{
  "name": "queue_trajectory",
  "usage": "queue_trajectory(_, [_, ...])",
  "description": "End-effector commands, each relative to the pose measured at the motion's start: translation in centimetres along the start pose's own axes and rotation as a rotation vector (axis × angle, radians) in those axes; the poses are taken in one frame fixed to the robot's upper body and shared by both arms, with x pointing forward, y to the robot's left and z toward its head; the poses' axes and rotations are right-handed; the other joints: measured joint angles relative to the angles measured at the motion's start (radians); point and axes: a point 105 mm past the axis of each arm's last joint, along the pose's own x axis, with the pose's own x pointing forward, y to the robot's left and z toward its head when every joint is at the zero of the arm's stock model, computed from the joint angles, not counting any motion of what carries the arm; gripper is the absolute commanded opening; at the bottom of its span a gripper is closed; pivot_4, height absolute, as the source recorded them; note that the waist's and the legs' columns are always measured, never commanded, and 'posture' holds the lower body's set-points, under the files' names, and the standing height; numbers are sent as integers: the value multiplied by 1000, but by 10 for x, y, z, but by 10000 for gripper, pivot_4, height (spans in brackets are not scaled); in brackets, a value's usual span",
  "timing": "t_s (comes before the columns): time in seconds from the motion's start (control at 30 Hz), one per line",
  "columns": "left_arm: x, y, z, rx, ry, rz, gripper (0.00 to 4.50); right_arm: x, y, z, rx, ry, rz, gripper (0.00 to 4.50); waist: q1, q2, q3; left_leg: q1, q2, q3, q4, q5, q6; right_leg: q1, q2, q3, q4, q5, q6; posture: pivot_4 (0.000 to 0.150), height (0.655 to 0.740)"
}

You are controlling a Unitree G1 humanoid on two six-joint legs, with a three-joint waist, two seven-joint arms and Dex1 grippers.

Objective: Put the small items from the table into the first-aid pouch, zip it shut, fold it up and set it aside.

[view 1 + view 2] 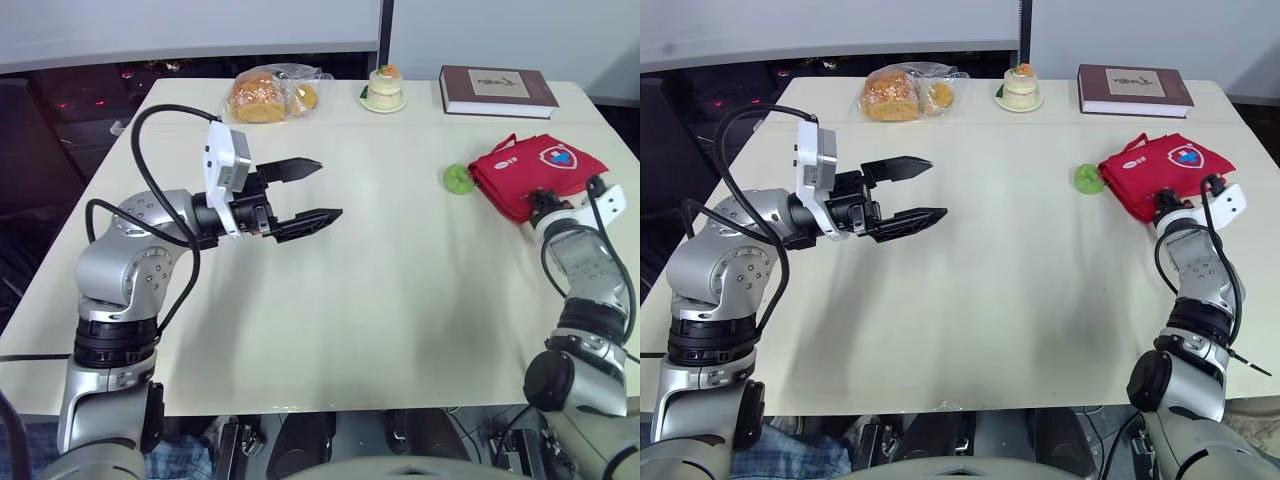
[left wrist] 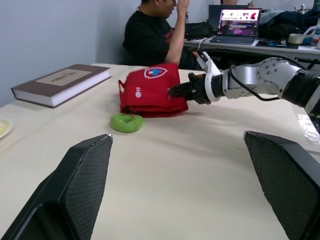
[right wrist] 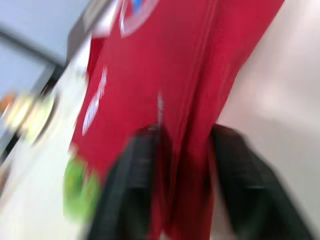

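Observation:
The red first-aid pouch (image 1: 535,168) with a white cross badge lies folded at the table's right side. Just left of it, touching or nearly touching its edge, is a small green item (image 1: 459,178). My right gripper (image 2: 176,91) is at the pouch's near edge, opening, with red fabric still between its fingers (image 3: 135,185). My left gripper (image 1: 330,188) hovers open above the table's left half, far from the pouch, with nothing between its fingers.
Along the table's far edge sit a bag of bread (image 1: 265,97), a small cake on a plate (image 1: 385,88) and a brown book (image 1: 497,90). In the left wrist view a person (image 2: 155,32) sits at a desk behind the pouch.

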Motion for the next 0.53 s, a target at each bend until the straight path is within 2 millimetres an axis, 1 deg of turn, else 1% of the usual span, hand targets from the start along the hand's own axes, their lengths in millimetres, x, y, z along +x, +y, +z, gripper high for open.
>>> queue_trajectory(0.03, [-9,4,-4,3,30,71,45000,-22,28,-13,-143,119,209,38537,-3,2,0,0,0,0,0,0,0,0,0,0,0,0,0,1500,7400])
queue_trajectory(0.07, [-12,6,-10,-7,48,105,45000,-33,28,-20,-241,159,261,43350,-3,2,0,0,0,0,0,0,0,0,0,0,0,0,0,1500,7400])
queue_trajectory(0.1, [-16,8,-17,-15,69,139,45000,-45,27,-26,-342,190,301,44763,-2,2,0,0,0,0,0,0,0,0,0,0,-1,0,0,1500,7400])
queue_trajectory(0.17, [-30,9,-34,-97,101,213,45000,-70,17,-30,-559,210,378,44763,3,3,-1,0,0,-1,-1,0,0,0,0,-1,-1,0,0,1500,7400])
queue_trajectory(0.23, [-44,5,-50,-120,139,265,45000,-90,11,-27,-740,197,444,44763,4,2,-1,-2,0,-2,-1,0,1,0,0,-2,-2,-1,1,1500,7400])
queue_trajectory(0.27, [-54,1,-61,-137,167,304,45000,-105,14,-20,-815,126,539,44763,3,2,-1,-2,0,-2,0,0,1,0,0,-2,-2,-1,1,1500,7400])
queue_trajectory(0.3, [-62,-3,-69,-154,185,338,45000,-117,14,-14,-893,81,597,44763,2,2,-1,-1,0,0,0,0,1,0,0,-1,-2,-1,1,1500,7400])
queue_trajectory(0.33, [-68,-5,-74,-165,196,360,45000,-125,13,-11,-946,53,635,44763,1,2,-1,-1,0,1,0,0,1,0,0,0,-3,-1,2,1500,7400])
queue_trajectory(0.37, [-74,-8,-80,-179,209,390,45000,-133,9,-11,-987,66,660,44763,1,1,0,1,0,2,0,-1,1,1,0,1,-3,-1,2,1500,7400])
queue_trajectory(0.4, [-77,-10,-84,-186,217,407,45000,-137,4,-11,-1008,87,669,44763,2,1,0,2,1,2,0,0,0,2,0,1,-3,-1,2,1500,7400])
queue_trajectory(0.43, [-81,-13,-89,-186,239,430,45000,-148,1,-16,-1019,157,741,44763,3,1,0,2,1,2,1,0,0,2,0,1,-2,-1,2,1500,7400])
queue_trajectory(0.47, [-86,-19,-95,-188,266,454,45000,-157,-6,-14,-1028,199,772,44763,4,1,0,4,1,2,1,0,0,3,0,1,-2,-1,2,1500,7400])
queue_trajectory(0.53, [-91,-35,-100,-178,295,445,45000,-168,-12,-8,-1017,230,819,44763,5,1,0,7,1,3,1,0,0,6,0,1,-2,-1,1,1500,7400])
